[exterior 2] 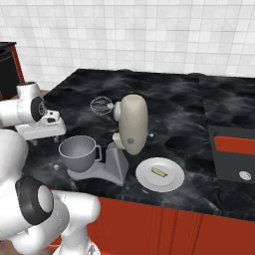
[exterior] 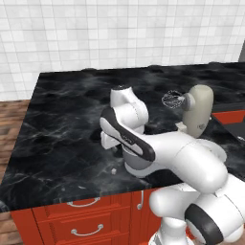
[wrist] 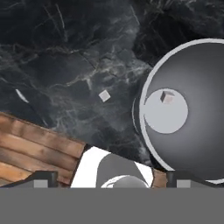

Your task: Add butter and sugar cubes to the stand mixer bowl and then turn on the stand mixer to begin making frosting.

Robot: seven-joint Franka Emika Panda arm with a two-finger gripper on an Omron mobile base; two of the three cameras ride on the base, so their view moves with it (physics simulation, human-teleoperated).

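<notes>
Gripper point(wrist: 112, 179) is hanging above the counter to the left of the bowl point(wrist: 192, 109) with jaws spread wide, gripping nothing. One sugar cube point(wrist: 167, 97) is lying inside the bowl; the other cube point(wrist: 104, 96) is lying on the counter point(wrist: 65, 65) beside it, near the front edge. Butter point(exterior 2: 159, 172) is resting on the plate point(exterior 2: 172, 184) beside the mixer point(exterior 2: 130, 127).

We see the stand mixer bowl point(wrist: 192, 105) cut off by the hand view's right edge, and mostly hidden behind the arm in the left base view.
</notes>
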